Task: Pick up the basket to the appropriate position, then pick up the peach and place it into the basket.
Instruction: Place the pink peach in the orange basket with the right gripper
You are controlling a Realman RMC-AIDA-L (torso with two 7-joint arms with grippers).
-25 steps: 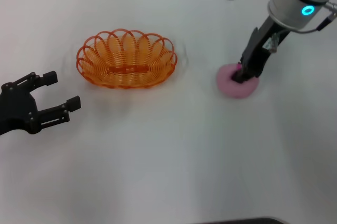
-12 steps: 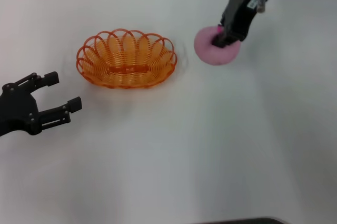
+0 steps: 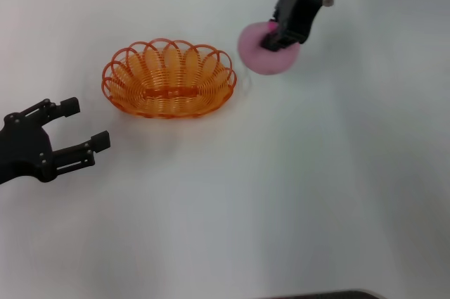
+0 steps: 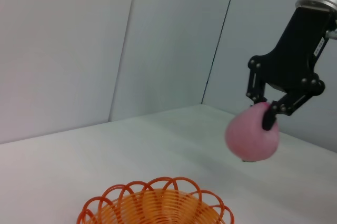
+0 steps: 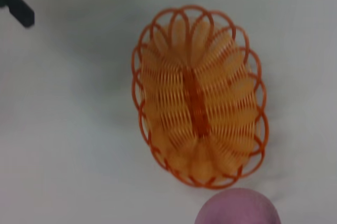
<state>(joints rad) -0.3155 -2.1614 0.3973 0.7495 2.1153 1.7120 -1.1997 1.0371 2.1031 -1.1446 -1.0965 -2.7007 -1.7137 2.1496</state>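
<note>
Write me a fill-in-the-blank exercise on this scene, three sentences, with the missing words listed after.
1. The right claw holds the peach ____ the table, not resting on it.
2. The basket holds ____ at this moment.
3. The left claw is ____, apart from the basket and gripping nothing.

Missing words: above; nothing; open

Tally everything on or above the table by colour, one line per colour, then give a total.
Orange: 1, the basket, empty on the table.
Pink: 1, the peach, held in the air by the right hand beside the basket.
Black: 2, the right hand and the open left hand, parked apart from the basket.
Total: 4
</note>
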